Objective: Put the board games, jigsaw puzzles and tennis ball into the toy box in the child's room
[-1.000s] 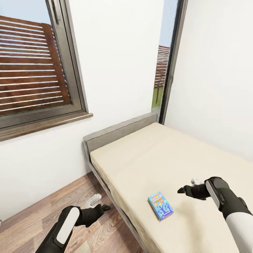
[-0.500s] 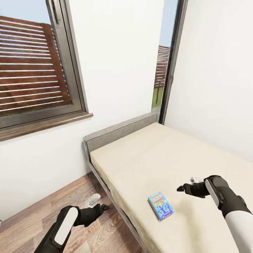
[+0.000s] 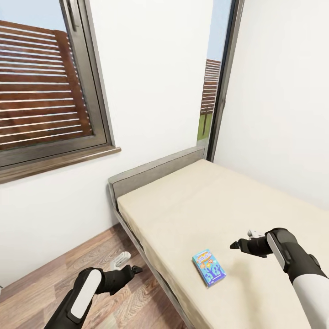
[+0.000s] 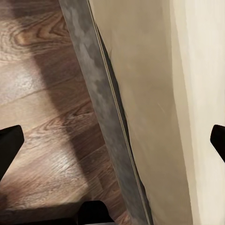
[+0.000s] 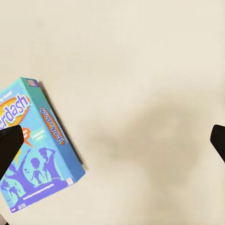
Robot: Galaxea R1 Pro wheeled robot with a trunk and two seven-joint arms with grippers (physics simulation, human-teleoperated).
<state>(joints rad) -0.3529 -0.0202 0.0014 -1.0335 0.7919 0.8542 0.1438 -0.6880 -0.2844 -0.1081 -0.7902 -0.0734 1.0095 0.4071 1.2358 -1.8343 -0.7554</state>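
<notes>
Your right gripper (image 3: 234,246) hangs over the bed (image 3: 196,205) with jaws apart, holding nothing; the blue board game (image 3: 209,267) lies flat on the mattress just beside it, apart from the fingers; your left gripper (image 3: 135,269), also spread wide, hovers above the wood floor (image 3: 45,278) by the bed frame.

The blue game (image 5: 35,150) is cut off at the right wrist view's edge, so part of its title is lost. In the head view its print is too small to read (image 3: 209,267). The bed (image 3: 219,201) runs out of frame. The left gripper's (image 3: 136,269) jaws are too small to judge there.
</notes>
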